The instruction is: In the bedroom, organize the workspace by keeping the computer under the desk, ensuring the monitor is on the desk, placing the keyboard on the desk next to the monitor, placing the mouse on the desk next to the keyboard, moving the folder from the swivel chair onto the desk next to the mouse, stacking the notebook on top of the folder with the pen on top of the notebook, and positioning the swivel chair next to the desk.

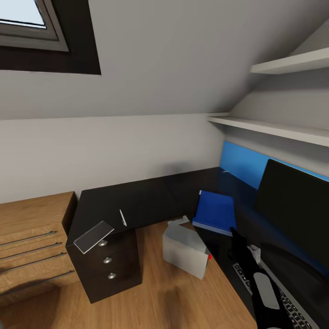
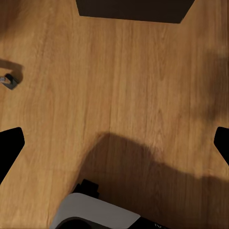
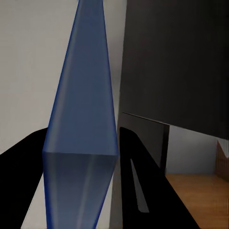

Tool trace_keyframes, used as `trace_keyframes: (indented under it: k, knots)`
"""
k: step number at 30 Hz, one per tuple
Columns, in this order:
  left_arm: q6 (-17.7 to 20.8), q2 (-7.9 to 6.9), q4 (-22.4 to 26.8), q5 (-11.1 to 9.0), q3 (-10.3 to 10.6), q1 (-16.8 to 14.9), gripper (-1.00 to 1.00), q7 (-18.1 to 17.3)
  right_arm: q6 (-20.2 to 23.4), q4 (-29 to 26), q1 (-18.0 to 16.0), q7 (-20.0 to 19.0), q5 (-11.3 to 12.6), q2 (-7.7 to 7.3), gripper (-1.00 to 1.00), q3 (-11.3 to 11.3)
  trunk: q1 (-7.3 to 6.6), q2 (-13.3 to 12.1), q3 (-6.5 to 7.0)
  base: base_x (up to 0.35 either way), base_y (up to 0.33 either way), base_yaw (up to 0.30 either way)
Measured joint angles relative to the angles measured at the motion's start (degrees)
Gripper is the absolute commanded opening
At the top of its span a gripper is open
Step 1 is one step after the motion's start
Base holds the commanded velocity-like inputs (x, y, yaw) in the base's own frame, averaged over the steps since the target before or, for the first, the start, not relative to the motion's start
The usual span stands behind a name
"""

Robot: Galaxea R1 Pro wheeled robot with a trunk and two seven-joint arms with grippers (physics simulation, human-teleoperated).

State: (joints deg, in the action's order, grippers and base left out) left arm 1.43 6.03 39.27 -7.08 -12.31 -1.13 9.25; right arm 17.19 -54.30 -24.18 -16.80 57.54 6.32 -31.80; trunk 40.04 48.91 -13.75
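On the left wing of the desk (image 1: 146, 196), the notebook (image 1: 93, 236) lies tilted at the front corner above the drawers (image 1: 109, 262), hanging a little over the edge. The pen (image 1: 122, 217) lies just beside it, further in. The computer (image 1: 186, 246) stands on the floor (image 1: 160, 292) in the inner angle of the desk. The folder (image 1: 214, 212) lies flat near the inner front edge of the right wing, in front of the monitor (image 1: 297, 210). The right claw (image 1: 237, 240) has the folder's near corner between its fingers, above the keyboard (image 1: 292, 306); I cannot tell if it is spread. The left claw (image 2: 114, 143) is spread wide over the bare floor.
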Motion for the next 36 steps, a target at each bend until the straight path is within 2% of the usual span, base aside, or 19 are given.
trace_keyframes:
  k: [17,25,33,36]
  knots:
    - [-0.1,0.0,0.0,0.1,0.0,0.0,1.0,-0.1,0.5,0.7,0.0,-0.2,-0.2,-0.56,-1.0,0.1,0.0,0.0,-0.02,0.004,0.0,-0.01]
    - [-0.1,-0.06,0.0,0.1,0.1,0.0,1.0,-0.1,0.6,2.6,0.0,-0.3,0.1,-0.48,-1.0,0.0,-0.02,0.0,-0.02,0.191,-0.083,0.0]
    - [0.0,-0.09,0.1,0.0,0.0,0.0,1.0,0.0,0.0,3.4,0.0,-0.1,0.0,-0.42,-1.0,0.0,0.0,0.0,-0.02,0.038,-0.021,0.0]
    - [0.0,-0.09,0.1,-0.1,0.0,0.0,1.0,0.0,-1.7,3.5,0.0,0.0,-0.2,-0.53,-1.0,0.1,0.0,0.0,-0.02,0.004,-0.002,0.0]
